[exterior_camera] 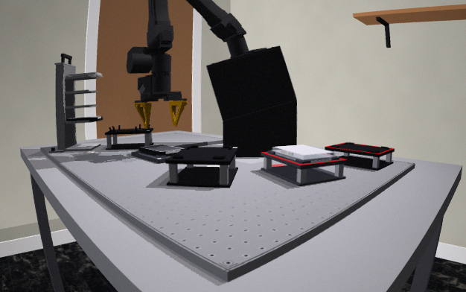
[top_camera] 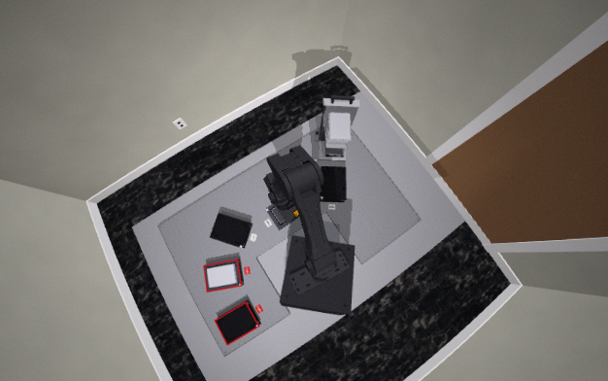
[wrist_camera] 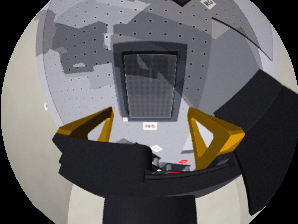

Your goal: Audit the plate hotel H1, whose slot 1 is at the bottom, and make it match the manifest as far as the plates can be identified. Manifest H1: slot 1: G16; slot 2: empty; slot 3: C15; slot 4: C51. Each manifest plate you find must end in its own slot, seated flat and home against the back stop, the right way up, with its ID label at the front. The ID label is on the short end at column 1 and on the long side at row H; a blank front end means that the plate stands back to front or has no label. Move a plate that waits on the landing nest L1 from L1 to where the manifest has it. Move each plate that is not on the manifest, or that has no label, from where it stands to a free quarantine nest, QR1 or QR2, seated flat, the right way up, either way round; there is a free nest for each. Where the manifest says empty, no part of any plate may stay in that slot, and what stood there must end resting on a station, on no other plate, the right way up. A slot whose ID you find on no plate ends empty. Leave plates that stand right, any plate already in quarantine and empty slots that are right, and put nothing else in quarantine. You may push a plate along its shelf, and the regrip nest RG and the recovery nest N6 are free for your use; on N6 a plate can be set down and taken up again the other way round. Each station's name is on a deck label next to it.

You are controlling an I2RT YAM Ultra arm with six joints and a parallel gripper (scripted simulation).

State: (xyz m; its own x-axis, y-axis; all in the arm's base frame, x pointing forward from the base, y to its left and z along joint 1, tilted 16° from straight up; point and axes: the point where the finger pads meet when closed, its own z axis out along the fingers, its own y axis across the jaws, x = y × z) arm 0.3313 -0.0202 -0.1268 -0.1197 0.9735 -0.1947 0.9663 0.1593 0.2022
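My gripper is open and empty, its yellow fingers pointing down, well above the deck. Straight below it a dark grey well plate lies flat on a low nest; it also shows in the side view and, half hidden by the arm, from above. A small white label is at its near short end; I cannot read it. The plate hotel H1 stands at the far left, with a light plate in its top slot and a dark plate in its bottom slot. The two middle shelves look bare.
A black nest with pegs stands in front of the hotel. A taller black nest is nearer the camera. One red-rimmed quarantine nest holds a white plate; the other is bare. The arm's black base block rises behind.
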